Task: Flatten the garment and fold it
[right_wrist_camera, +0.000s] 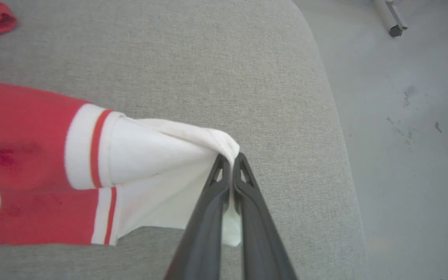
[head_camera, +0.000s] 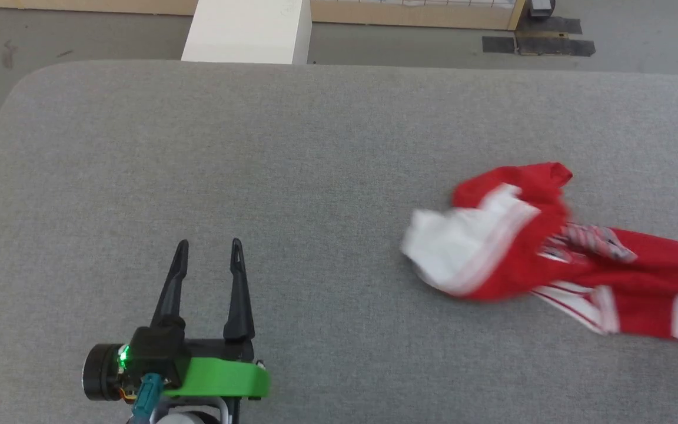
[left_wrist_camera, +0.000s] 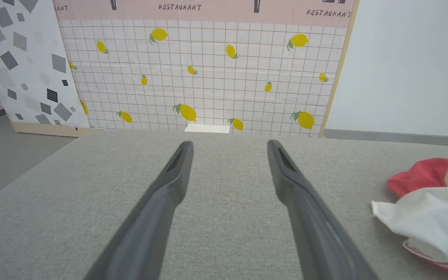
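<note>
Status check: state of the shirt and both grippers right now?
shirt: bunched up on the grey table, not flattened, not folded.
left gripper: open, empty, apart from the shirt.
right gripper: shut on the edge of the shirt's white sleeve.

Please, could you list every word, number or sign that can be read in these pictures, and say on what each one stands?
"RESTAURANT": middle of the pink strip along the top of the lemon-patterned wall panel, left wrist view.
"RESTAURANT": same strip, near its right end.
"ANT": same strip, at its left end; the start of the word is cut off.
Shirt: crumpled and blurred, so no letters or numbers can be read on it.
</note>
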Tool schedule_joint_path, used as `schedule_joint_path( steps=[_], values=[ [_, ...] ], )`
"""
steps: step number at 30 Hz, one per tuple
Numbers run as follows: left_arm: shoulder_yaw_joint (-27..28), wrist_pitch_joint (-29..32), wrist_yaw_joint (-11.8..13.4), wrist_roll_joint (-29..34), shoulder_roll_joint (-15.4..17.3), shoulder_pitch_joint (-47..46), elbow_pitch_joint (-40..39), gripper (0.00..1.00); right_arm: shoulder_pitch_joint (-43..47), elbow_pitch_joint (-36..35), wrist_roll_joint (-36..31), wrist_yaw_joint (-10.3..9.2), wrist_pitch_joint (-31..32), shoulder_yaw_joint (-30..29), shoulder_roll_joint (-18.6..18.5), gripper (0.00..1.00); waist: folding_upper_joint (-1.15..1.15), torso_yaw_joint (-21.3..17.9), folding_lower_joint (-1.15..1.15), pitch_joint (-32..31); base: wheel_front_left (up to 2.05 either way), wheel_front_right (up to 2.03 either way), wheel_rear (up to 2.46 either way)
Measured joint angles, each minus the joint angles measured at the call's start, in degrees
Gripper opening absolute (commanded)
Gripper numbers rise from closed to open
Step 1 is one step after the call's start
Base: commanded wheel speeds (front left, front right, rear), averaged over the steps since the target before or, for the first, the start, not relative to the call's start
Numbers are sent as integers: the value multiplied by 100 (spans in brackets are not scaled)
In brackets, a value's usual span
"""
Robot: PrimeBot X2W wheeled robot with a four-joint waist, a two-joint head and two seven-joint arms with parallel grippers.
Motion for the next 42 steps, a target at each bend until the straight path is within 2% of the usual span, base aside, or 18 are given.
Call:
schedule_joint_path(
  steps=[2,5,6,10,13,18,23,28,31,33,36,38,42],
  values=[
    [-2,0,-34,0,-4,4,69,100,150,249,-333,0,-205,-245,-85,0,0,18,0,55,0,0,0],
    [-3,0,-82,-1,-8,10,160,100,156,612,-556,0,-513,-433,69,0,0,30,0,129,0,0,0],
    [-4,0,-86,-1,-9,10,175,100,142,692,-611,0,-623,-427,146,100,0,25,0,141,0,0,0],
    [-5,0,-108,-3,-14,8,265,100,-148,861,-713,1,-1128,-330,487,100,0,-57,0,147,0,0,0],
    [-15,0,-132,-4,-19,-10,302,100,-360,637,-713,0,-1611,-283,637,100,0,-109,0,103,0,0,0],
    [-1,0,-140,-7,-25,-9,288,100,-365,-448,-719,0,-2505,-249,1178,100,0,-193,0,-3,0,0,0],
    [-64,0,-179,1,-29,48,223,100,352,-1649,-855,1,-3123,-156,2131,100,0,-256,0,-77,0,0,0],
    [-170,0,-216,1,-30,104,201,100,952,-2096,-858,1,-3335,-133,2406,100,0,-315,0,-28,0,0,0],
    [-455,62,-442,-12,-29,-33,355,100,1012,-2227,-754,1,-3344,-102,2412,100,0,-344,0,58,0,0,0],
    [-716,360,-680,2,-29,-346,504,100,1011,-2304,-730,0,-3338,-127,2415,100,0,-354,0,125,0,0,0],
    [-1201,1015,-1104,42,-34,-1110,760,100,974,-2475,-749,0,-3271,-192,2415,100,0,-352,0,256,0,0,0],
    [-1519,1482,-1298,90,-35,-1557,999,100,896,-2569,-749,0,-3228,-205,2415,100,0,-346,0,342,0,0,0],
    [-2245,2353,-1501,-42,-41,-2256,1546,100,720,-2702,-748,0,-3165,-188,2415,100,0,-348,0,534,0,0,0]
  ],
)
